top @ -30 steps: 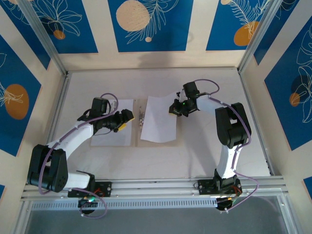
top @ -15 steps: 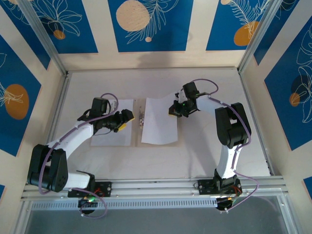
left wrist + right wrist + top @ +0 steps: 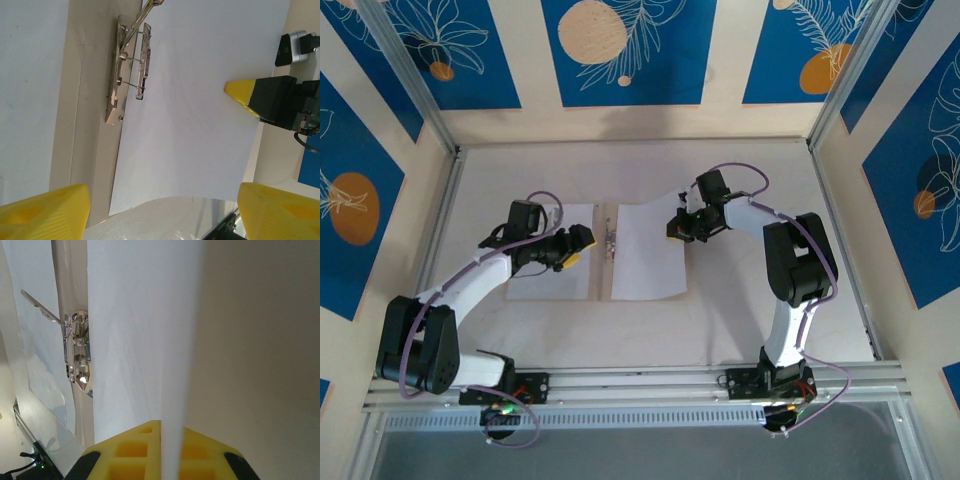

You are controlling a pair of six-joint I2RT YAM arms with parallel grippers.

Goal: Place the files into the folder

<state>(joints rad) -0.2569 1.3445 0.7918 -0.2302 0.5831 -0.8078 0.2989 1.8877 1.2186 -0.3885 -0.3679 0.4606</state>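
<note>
- Two arms rise from the near edge of the surface, and both reach in toward the open folder that lies flat in the middle.
- Your left gripper sits over the folder's left half, just beside the spine. In the left wrist view its yellow fingertips stand wide apart with nothing between them.
- One of the files, the left sheet, lies flat on the left cover, partly under your left arm.
- The metal clip runs along the spine between the two sheets, with its lever raised.
- The other file, the right sheet, lies on the right cover, and its left edge reaches the clip.
- Your right gripper is clamped on that sheet's right edge. In the right wrist view the paper runs edge-on through the yellow pad.
- The far right corner of that sheet curls up off the cover, just beyond your right gripper.
</note>
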